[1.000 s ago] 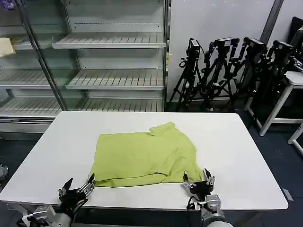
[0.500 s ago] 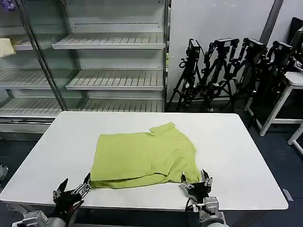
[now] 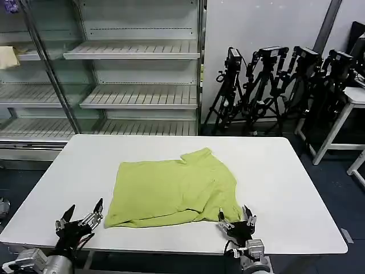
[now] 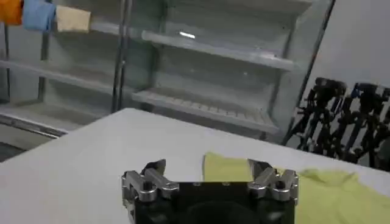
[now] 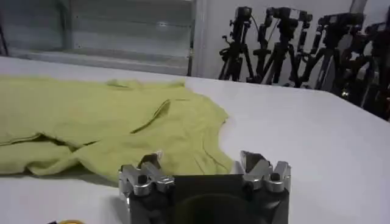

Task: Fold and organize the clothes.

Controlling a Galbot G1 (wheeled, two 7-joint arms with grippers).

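White surface (image 3: 296,188) holds the lime shirt (image 3: 174,188) half-folded at its middle. Both grippers hang at the near edge, fingers spread: left gripper (image 3: 80,218) beside the hem corner, right gripper (image 3: 236,220) just below the sleeve.

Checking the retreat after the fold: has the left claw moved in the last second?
Yes. The left claw, open, has risen higher above the table's near edge.

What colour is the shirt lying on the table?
Lime yellow-green, plain on the side showing; the shirt is clearest in the head view.
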